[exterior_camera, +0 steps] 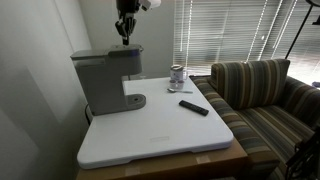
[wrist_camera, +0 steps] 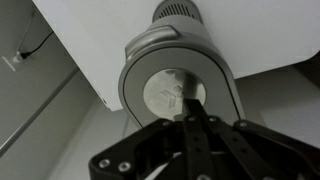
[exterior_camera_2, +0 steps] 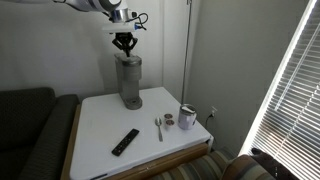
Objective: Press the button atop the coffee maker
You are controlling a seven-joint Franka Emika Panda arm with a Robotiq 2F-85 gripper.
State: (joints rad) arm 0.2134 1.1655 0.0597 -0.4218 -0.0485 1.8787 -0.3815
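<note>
The grey coffee maker (exterior_camera: 105, 80) stands at the back of the white table, a tall column with an overhanging brew head and a rounded base plate; it also shows in an exterior view (exterior_camera_2: 130, 80). My gripper (exterior_camera: 125, 38) hangs straight down just above its top, fingers together; it appears too in an exterior view (exterior_camera_2: 124, 48). In the wrist view the shut fingertips (wrist_camera: 188, 100) point at the round silver button (wrist_camera: 170, 92) in the middle of the machine's top (wrist_camera: 140, 60). Whether they touch it I cannot tell.
A black remote (exterior_camera: 194, 107), two small coffee pods (exterior_camera: 177, 77) and a white mug (exterior_camera_2: 187, 117) sit on the white table (exterior_camera: 160, 135), with a spoon (exterior_camera_2: 158, 128). A striped sofa (exterior_camera: 265, 100) stands beside it. Window blinds (exterior_camera: 225, 30) are behind.
</note>
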